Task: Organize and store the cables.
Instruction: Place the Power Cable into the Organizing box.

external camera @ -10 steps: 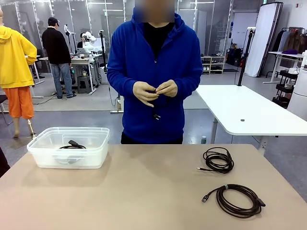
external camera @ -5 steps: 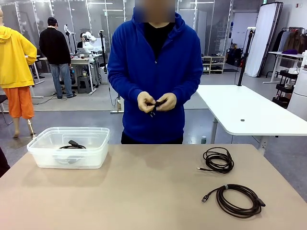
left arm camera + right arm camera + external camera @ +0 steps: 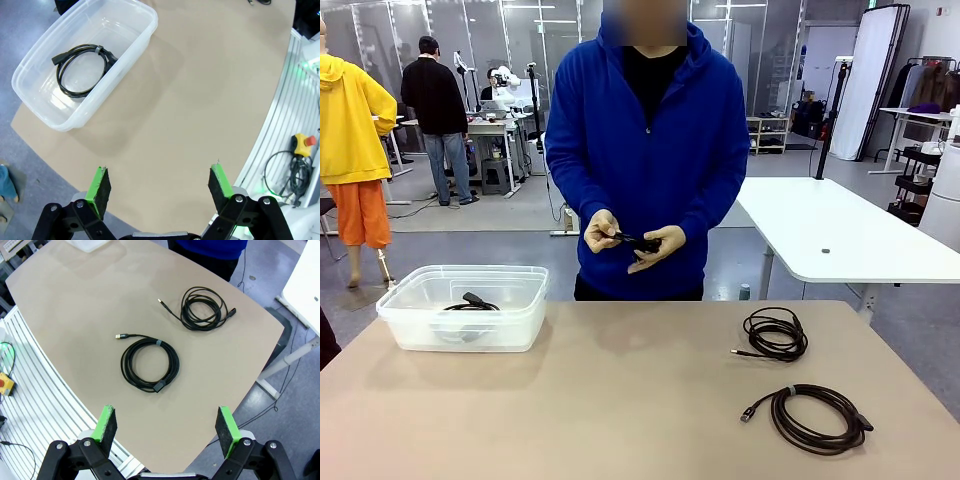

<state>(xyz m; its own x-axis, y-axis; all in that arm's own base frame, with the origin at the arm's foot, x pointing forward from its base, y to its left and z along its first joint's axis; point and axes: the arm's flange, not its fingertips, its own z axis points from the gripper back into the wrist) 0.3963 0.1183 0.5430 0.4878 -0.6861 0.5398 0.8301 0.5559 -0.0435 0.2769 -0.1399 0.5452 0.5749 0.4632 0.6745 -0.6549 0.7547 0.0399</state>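
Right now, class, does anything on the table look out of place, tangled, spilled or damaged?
Nothing stands out. One coiled cable lies in the clear bin, the near coil and far coil lie apart on the table, and the person holds another cable.

The middle of the table (image 3: 620,400) is free, between the plastic bin (image 3: 420,335) on the left and two coiled cables (image 3: 126,365) on the right.

Left end effector (image 3: 159,192): black linked fingers, bright green strips (image 3: 97,187) along the outer faces, small silver screws at the round pivots. Right end effector (image 3: 165,432): same black links, same green strips, silver pivot screws. Person (image 3: 645,130): wears a blue hooded jacket with long sleeves and front zip over a black top.
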